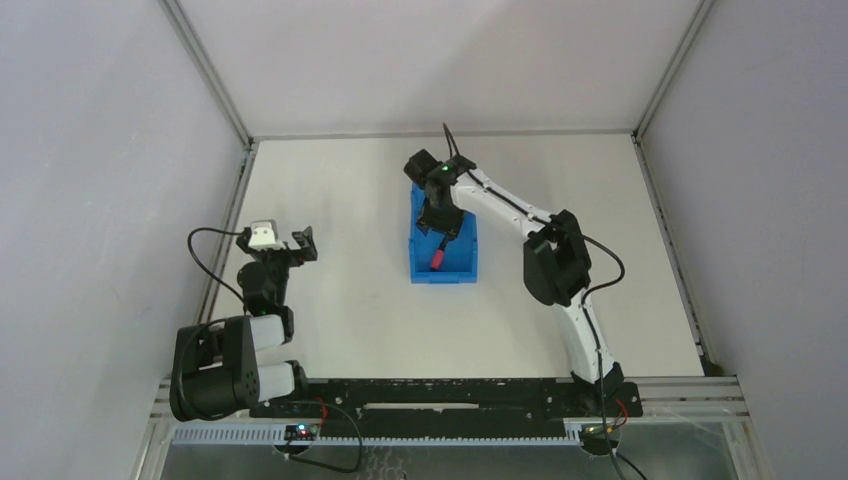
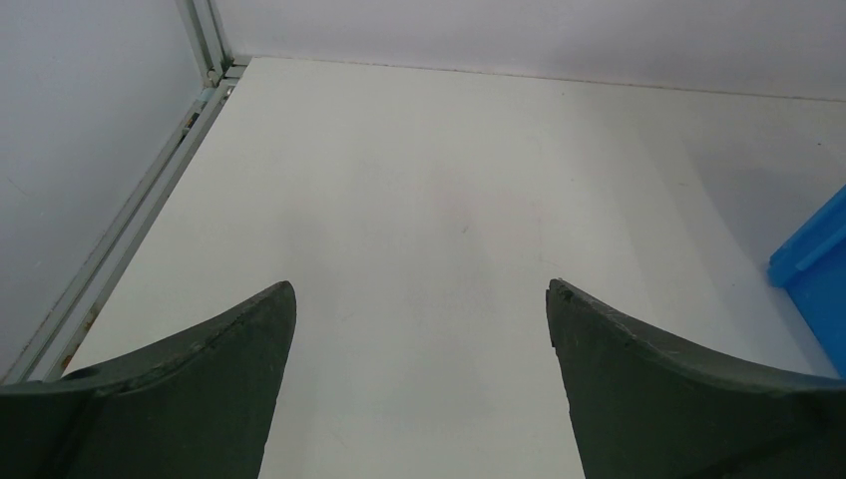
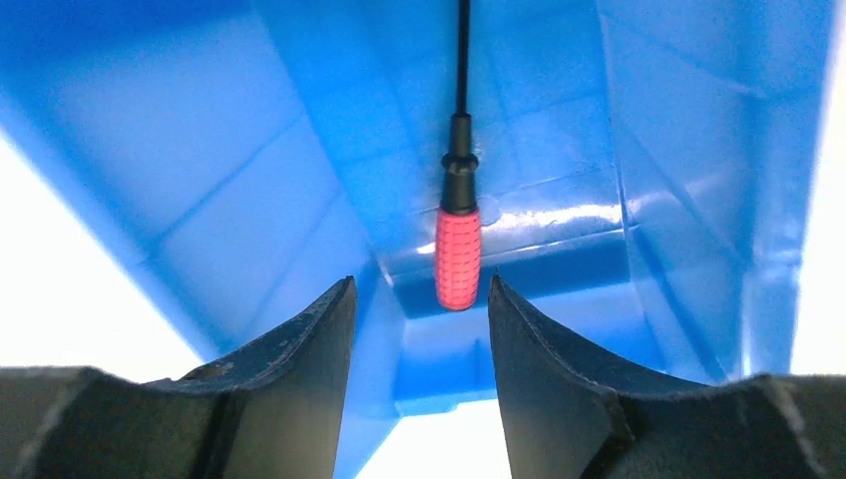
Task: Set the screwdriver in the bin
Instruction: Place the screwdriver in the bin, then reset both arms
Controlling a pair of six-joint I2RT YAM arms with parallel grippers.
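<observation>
The bright blue bin (image 1: 460,262) stands at the table's middle. The screwdriver (image 1: 438,259), red handle and thin black shaft, lies inside it. In the right wrist view the screwdriver (image 3: 458,239) rests on the bin (image 3: 249,180) floor, its handle just beyond my fingertips and free of them. My right gripper (image 1: 441,222) hangs over the bin, jaws open with nothing between them (image 3: 419,289). My left gripper (image 1: 282,244) is open and empty at the left of the table, jaws wide over bare table (image 2: 419,289). A corner of the bin (image 2: 813,269) shows at that view's right edge.
Grey enclosure walls with aluminium frame rails (image 1: 225,215) border the white table on the left, back and right. A black mounting rail (image 1: 440,395) runs along the near edge.
</observation>
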